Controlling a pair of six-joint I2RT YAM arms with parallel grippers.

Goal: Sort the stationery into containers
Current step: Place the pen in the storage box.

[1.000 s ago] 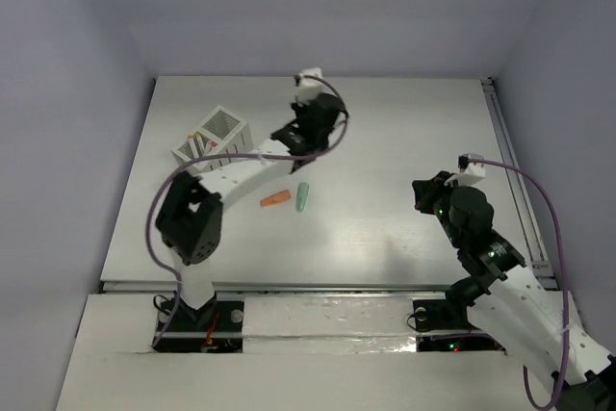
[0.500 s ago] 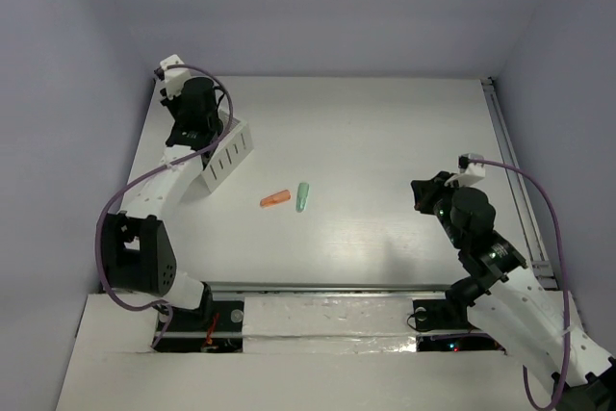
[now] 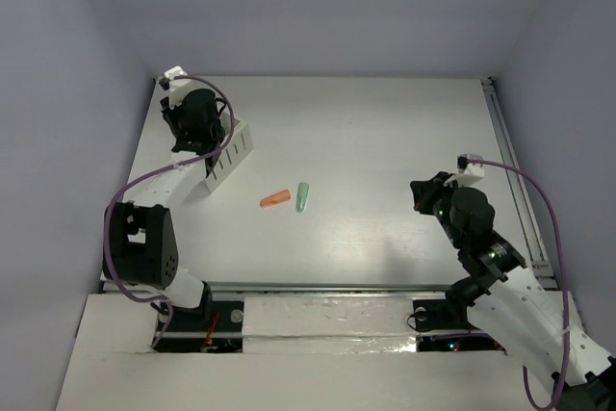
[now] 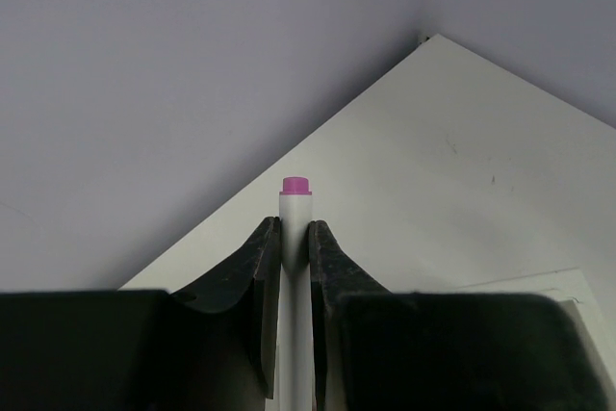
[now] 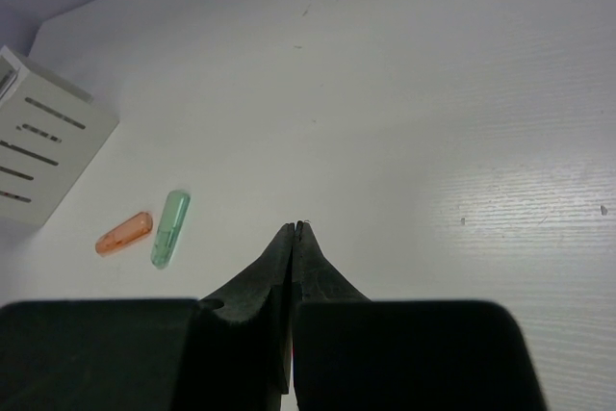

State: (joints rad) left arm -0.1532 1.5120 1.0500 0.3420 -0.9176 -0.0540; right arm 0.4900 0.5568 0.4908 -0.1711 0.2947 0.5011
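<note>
Quick count from us: one white slotted box [image 3: 231, 154]. We can't count what's inside, since the left arm [image 3: 159, 194] hangs over its top. Two short stubby pieces lie near the box on the one tabletop [image 3: 404, 132]: one orange piece [image 3: 275, 200] and one mint-green piece [image 3: 303, 196], side by side. One thin white pen [image 4: 295, 223] with a magenta cap is in view, held up over the box. Two arms counting the right arm [image 3: 486, 243], so two grippers, the left gripper [image 4: 294, 230] and the right gripper [image 5: 296, 228].
</note>
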